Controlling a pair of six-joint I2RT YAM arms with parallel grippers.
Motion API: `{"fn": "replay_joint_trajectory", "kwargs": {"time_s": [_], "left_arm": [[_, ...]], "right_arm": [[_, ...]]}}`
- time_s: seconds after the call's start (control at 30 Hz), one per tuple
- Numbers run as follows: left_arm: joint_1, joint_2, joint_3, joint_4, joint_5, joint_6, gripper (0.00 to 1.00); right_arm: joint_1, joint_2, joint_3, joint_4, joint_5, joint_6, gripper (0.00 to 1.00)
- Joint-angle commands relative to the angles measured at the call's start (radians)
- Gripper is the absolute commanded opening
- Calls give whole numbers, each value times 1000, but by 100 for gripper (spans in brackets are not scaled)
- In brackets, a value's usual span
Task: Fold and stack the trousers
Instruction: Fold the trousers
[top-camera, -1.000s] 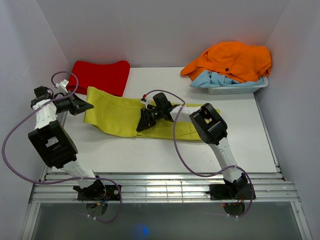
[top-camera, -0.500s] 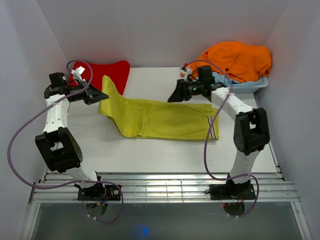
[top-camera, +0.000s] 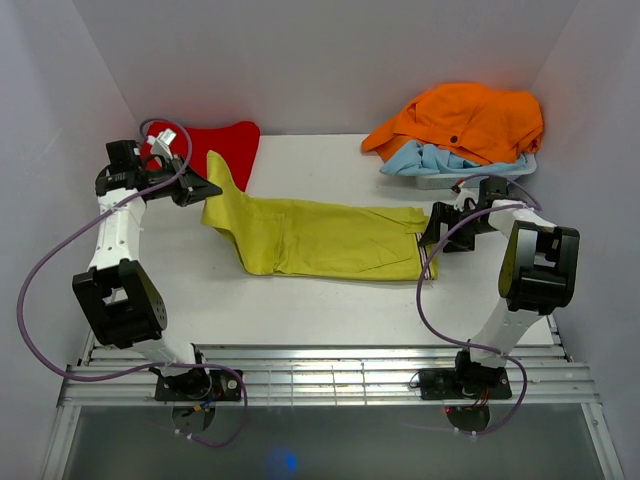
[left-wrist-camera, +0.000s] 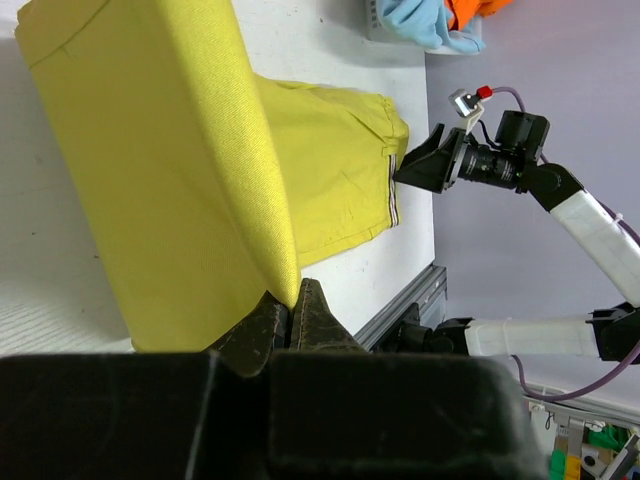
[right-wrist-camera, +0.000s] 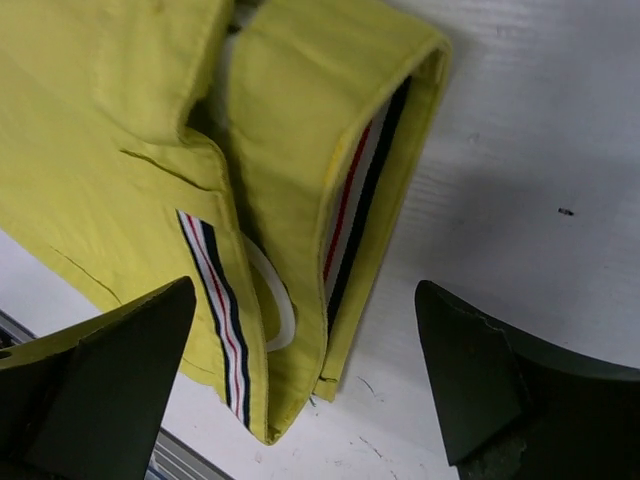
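Observation:
The yellow-green trousers (top-camera: 320, 235) lie lengthwise across the middle of the table, with the waistband on the right. My left gripper (top-camera: 208, 188) is at the back left, shut on the leg end, which it holds up off the table. In the left wrist view the fabric (left-wrist-camera: 150, 150) hangs from the closed fingertips (left-wrist-camera: 290, 300). My right gripper (top-camera: 432, 238) stands open just above the waistband end. In the right wrist view the striped waistband lining (right-wrist-camera: 355, 210) lies between the wide-apart fingers (right-wrist-camera: 130, 350), and nothing is gripped.
A red cloth (top-camera: 205, 150) lies at the back left, behind the lifted leg. At the back right a tray (top-camera: 470, 180) holds an orange garment (top-camera: 465, 120) over a light blue one (top-camera: 435, 160). White walls enclose the table on three sides.
My right gripper left the middle of the trousers, swung by the back right, opened and came down at the waistband. The left gripper raised the leg end higher and moved it right and toward the back; the trousers now span less width.

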Motion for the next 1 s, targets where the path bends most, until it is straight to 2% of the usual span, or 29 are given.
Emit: {"fn": "replay_joint_trajectory", "kwargs": {"time_s": [0.0,0.03,0.07,0.1,0.13,0.17,0.23,0.27,0.3,0.33,0.6,0.77,0.87,0.97], "left_arm": [[-7,-50,2,26,6,-12,0],[-7,-52,1,26,6,-11,0],[-7,-53,1,26,4,-8,0],[-7,-52,2,26,0,-8,0],[-7,-52,4,26,0,-6,0],[-9,-50,10,26,0,-5,0],[-18,-45,16,26,-11,-9,0],[-26,-45,21,26,-22,-15,0],[-47,-48,27,26,-29,-23,0],[-62,-52,33,26,-51,-23,0],[-275,-35,73,63,-118,-97,0],[-395,13,82,158,-112,-242,0],[-522,49,87,204,-150,-266,0],[-593,91,94,242,-177,-292,0]], "right_arm": [[7,5,-22,31,68,-5,95],[7,22,-27,34,63,-3,95],[7,31,-28,39,49,0,100],[6,49,-31,49,37,-3,93],[6,59,-34,54,28,-8,83],[6,68,-37,57,-10,-9,63],[6,83,-59,74,-46,-3,40],[6,82,-70,82,-75,1,19],[6,80,-77,89,-116,9,11],[6,73,-85,106,-132,15,8],[15,40,-102,128,-218,23,8],[30,39,-116,137,-232,32,8],[39,37,-125,164,-241,47,8],[44,43,-126,177,-258,69,8]]}}
